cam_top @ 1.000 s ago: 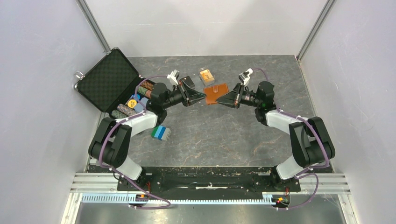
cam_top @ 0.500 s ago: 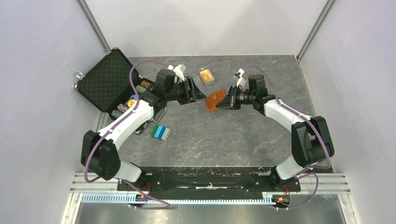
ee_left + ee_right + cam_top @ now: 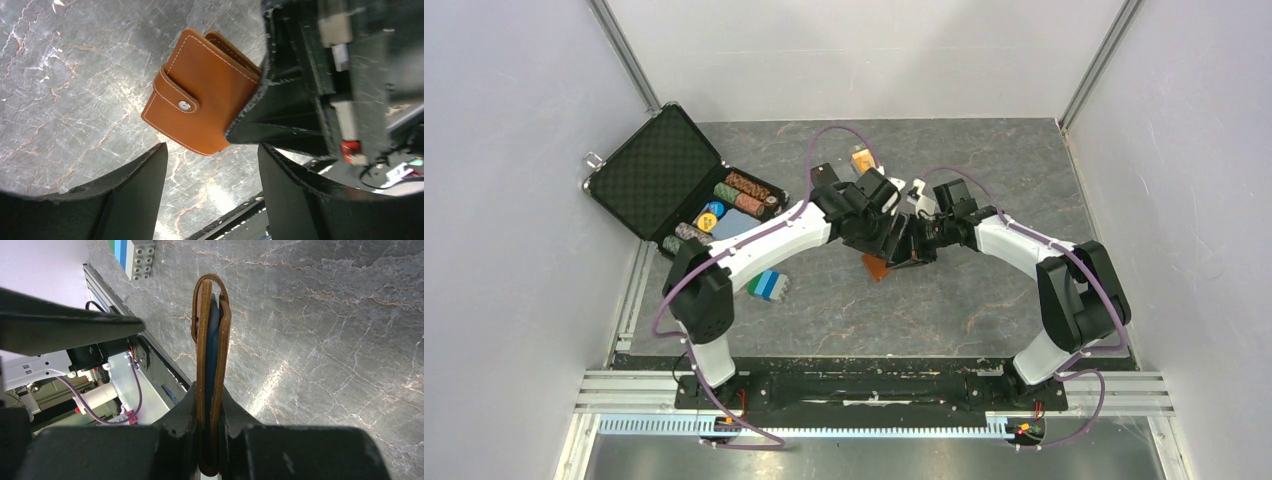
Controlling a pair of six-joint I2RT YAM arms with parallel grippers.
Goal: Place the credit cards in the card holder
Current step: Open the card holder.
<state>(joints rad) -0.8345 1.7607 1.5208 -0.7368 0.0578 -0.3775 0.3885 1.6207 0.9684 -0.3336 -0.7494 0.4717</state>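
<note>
The grey-veined table (image 3: 984,290) is boxed by pale walls (image 3: 514,120). The card holder (image 3: 200,100) is clamped by the right gripper (image 3: 209,390); the left gripper (image 3: 212,147) is held with jaws apart.

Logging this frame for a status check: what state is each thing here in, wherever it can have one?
card holder: folded shut, tab snapped, held by one edge.
right end effector: shut on the card holder.
left end effector: open, empty, close beside the card holder.
briefcase: lid open, poker chips inside.
</note>
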